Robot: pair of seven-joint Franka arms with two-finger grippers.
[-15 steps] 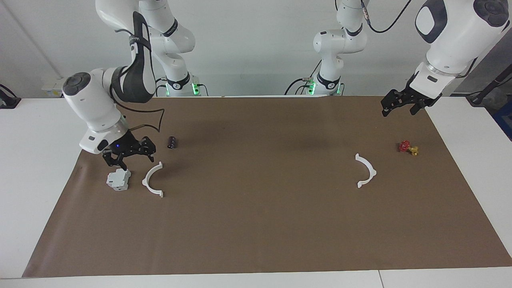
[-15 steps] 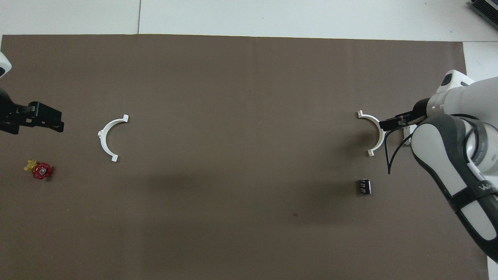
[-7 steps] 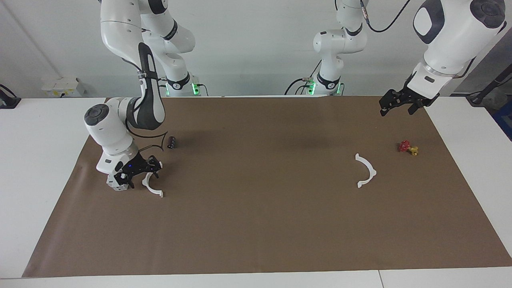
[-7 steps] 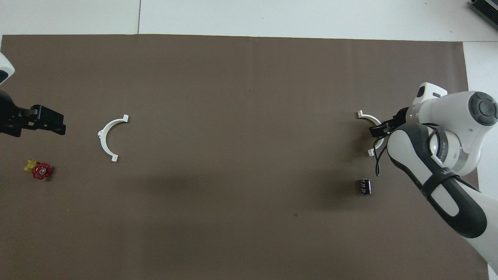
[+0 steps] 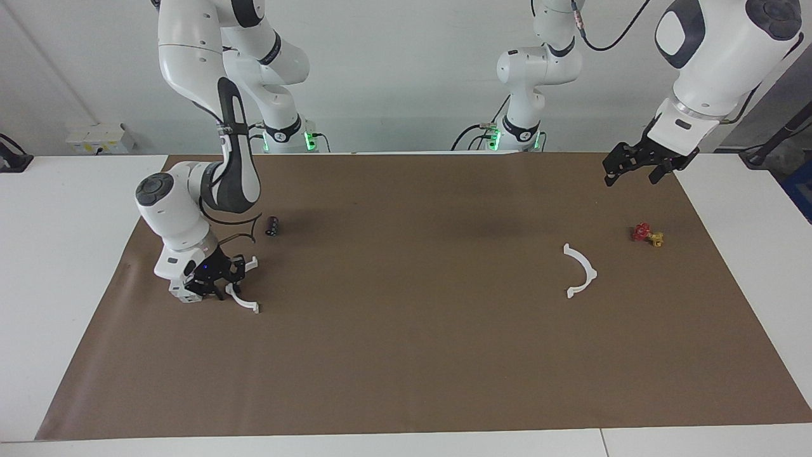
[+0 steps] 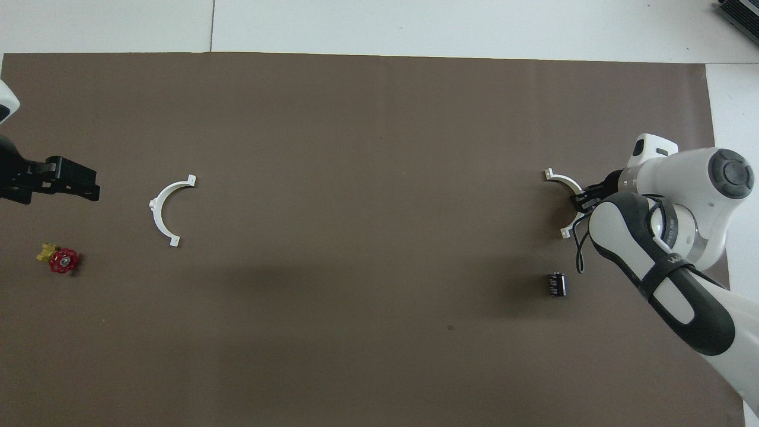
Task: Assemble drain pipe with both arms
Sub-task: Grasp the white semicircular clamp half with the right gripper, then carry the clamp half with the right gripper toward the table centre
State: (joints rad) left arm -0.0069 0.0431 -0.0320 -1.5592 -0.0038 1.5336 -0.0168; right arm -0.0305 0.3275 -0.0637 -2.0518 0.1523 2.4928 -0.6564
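Two thin white half-rings with small outer tabs, lying flat on the brown mat, well apart, not joined. One half-ring (image 5: 581,271) (image 6: 164,208) toward the left arm's end of the table, lying free, open side turned toward the table's middle. Other half-ring (image 5: 244,301) (image 6: 560,179) toward the right arm's end, open side likewise turned toward the middle, its middle stretch hidden under the right gripper (image 5: 219,279) (image 6: 584,198), only its two ends showing.
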